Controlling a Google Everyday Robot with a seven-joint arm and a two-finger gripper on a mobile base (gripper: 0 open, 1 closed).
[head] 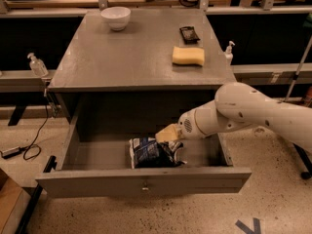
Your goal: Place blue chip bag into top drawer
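The blue chip bag (152, 153), dark-blue crinkled foil with white print, lies inside the open top drawer (144, 181), near its front panel and a little right of centre. The drawer is pulled far out of the grey cabinet and has a small metal knob (145, 184) at the centre of its front. My gripper (166, 134) reaches in from the right on the white arm (243, 112). It sits just above the bag's upper right edge, touching or nearly touching it.
On the cabinet top (126, 57) stand a white bowl (115, 17), a yellow sponge (188, 55) and a small black packet (189, 34). Sanitizer bottles stand at the left (37, 65) and right (228, 51) on the side rails. A cable (24, 150) lies on the floor at the left.
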